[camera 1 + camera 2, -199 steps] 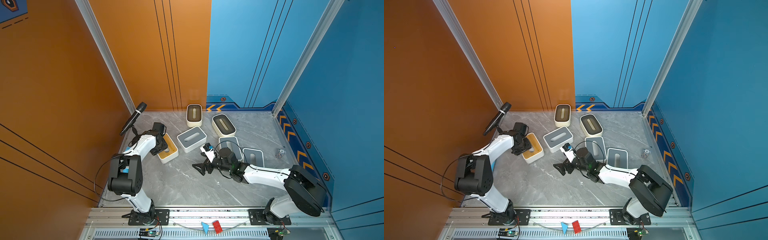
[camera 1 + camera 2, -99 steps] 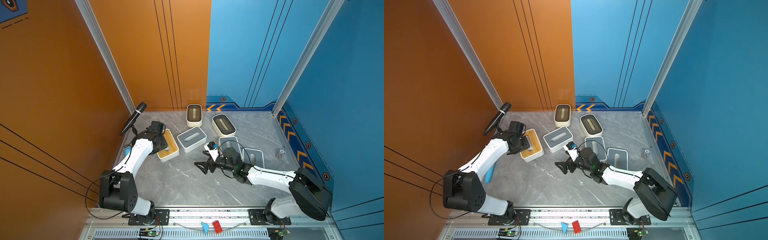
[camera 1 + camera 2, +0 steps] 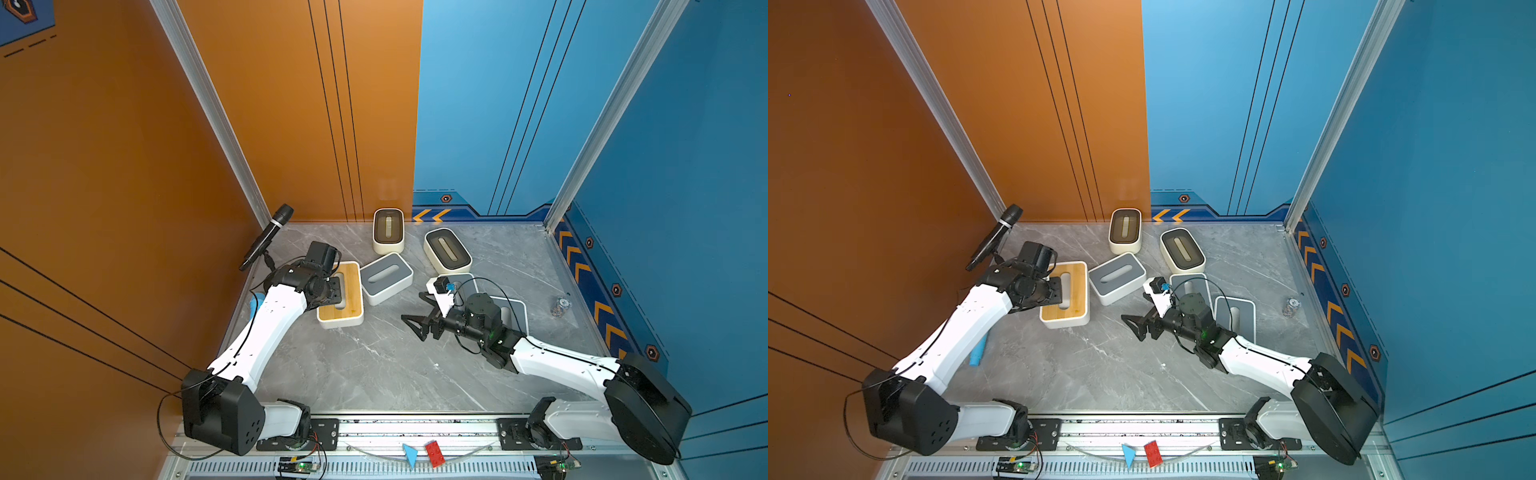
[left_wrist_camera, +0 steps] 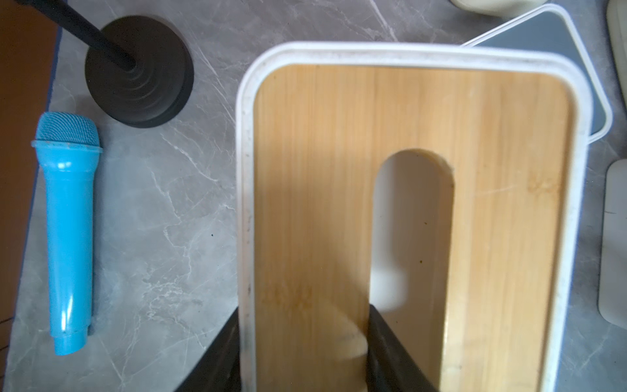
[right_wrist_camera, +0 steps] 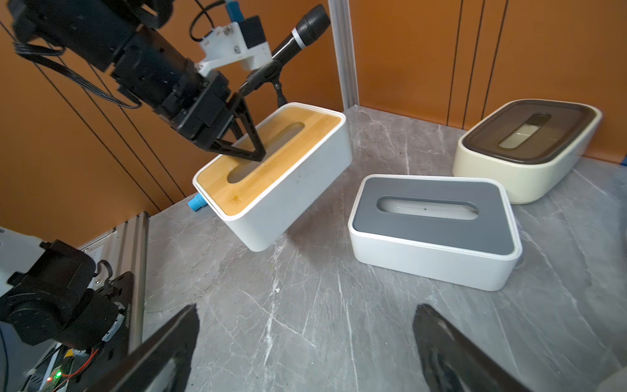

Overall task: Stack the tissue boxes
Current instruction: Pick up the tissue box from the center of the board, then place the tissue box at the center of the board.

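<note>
Right arm point(image 3: 552, 365) partly hides the rightmost grey-lidded box point(image 3: 519, 315)

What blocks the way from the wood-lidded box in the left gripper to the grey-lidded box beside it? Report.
Nothing visible. The left gripper holds the wood-lidded box tilted, and only bare table separates it from the grey-lidded box.
</note>
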